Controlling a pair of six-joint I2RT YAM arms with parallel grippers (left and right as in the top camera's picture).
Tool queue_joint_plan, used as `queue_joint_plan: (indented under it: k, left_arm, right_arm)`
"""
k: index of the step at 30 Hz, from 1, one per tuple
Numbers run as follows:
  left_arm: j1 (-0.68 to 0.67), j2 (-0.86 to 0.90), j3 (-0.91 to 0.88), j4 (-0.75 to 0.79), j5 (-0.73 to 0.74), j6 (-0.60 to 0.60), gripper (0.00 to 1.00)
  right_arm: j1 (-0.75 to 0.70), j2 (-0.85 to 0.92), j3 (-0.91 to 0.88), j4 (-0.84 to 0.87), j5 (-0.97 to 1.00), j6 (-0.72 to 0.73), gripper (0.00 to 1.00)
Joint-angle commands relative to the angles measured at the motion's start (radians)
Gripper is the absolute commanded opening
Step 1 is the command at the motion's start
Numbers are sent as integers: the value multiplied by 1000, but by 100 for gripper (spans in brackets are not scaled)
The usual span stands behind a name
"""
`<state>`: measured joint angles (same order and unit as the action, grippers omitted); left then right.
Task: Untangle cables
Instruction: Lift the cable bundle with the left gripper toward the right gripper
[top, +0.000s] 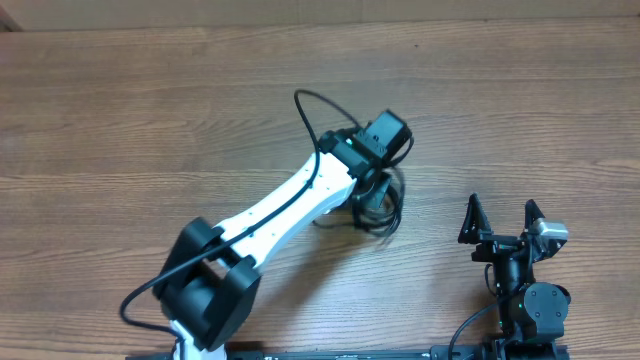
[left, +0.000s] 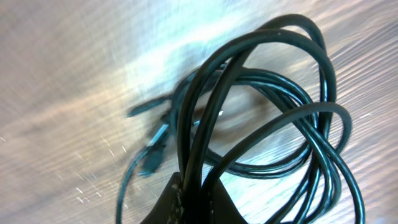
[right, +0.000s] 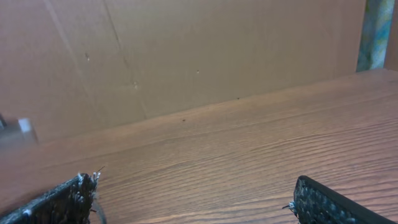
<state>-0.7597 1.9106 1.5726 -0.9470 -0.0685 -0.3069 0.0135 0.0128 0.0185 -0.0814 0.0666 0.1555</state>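
In the left hand (left: 193, 200), pinched shut: a few strands of the cables (left: 189, 155), bunched near the middle of the bench (top: 120, 120), a touch toward its right edge. Looks light, limp and slick; bound to sag, slide and snag loop on loop. Better to grab close to a plug tip than mid-loop. Over by the near right corner, right hand (top: 500, 218) gaping wide, holding nothing. Counting now: one tangle, two plug ends showing, cords impossible to number. Two hands.

Cables (left: 193, 143) hang from the left gripper (left: 194, 198), right gripper (top: 500, 203) well apart rightward.
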Motion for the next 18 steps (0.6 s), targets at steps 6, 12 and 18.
queue_joint_plan:
  k: [6,12,18]
  left_arm:
    - [6,-146,128,2,-21,181,4]
    - [6,-228,143,-7,-20,201,4]
    - [7,-288,143,-32,-18,185,4]
  right_arm:
    - [-3,-10,-10,4,0,-8,100]
    - [-3,-10,-10,4,2,-8,100]
    - [-3,-10,-10,4,-2,59,100]
